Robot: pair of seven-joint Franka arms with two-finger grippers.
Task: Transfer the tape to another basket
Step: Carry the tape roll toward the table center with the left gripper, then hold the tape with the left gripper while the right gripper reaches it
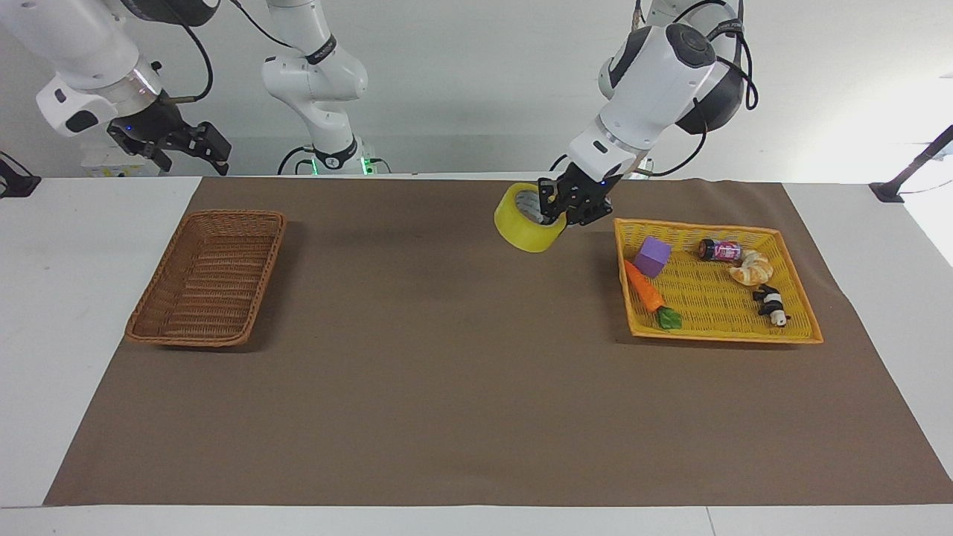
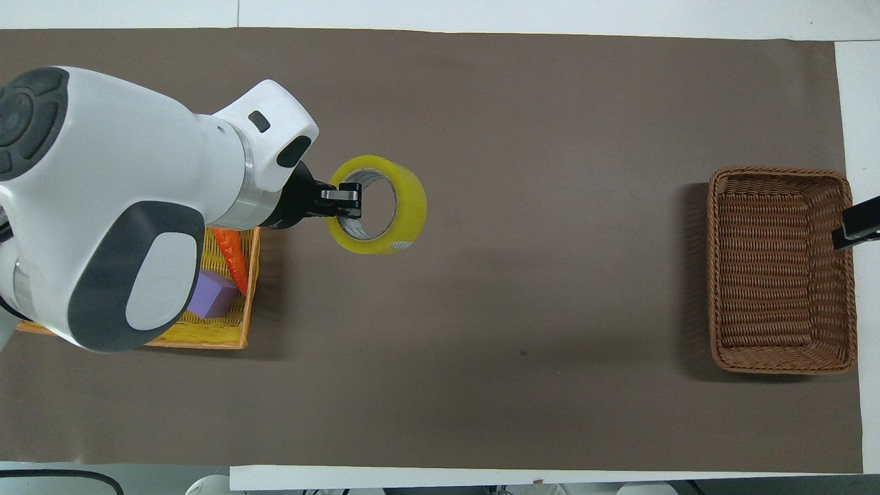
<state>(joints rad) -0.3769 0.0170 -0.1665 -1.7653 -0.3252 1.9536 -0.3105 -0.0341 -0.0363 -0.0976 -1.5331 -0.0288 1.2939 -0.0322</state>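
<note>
The tape point(image 1: 523, 224), a wide yellow roll with a pale core point(image 2: 407, 208), hangs in the air over the brown mat, just off the yellow tray's edge toward the table's middle. My left gripper point(image 1: 557, 211) is shut on the roll's wall, one finger inside the core point(image 2: 349, 202). The brown wicker basket point(image 1: 237, 214) stands empty at the right arm's end of the table point(image 2: 780, 172). My right gripper point(image 1: 195, 146) waits raised and open by that basket; only its dark tip point(image 2: 856, 230) shows in the overhead view, at the basket's rim.
The flat yellow tray point(image 1: 722, 336) at the left arm's end holds a carrot point(image 1: 645, 287), a purple block point(image 1: 653, 257), a small can point(image 1: 720, 250), a croissant point(image 1: 752, 269) and a panda toy point(image 1: 771, 305). In the overhead view the left arm covers most of the tray point(image 2: 250, 289).
</note>
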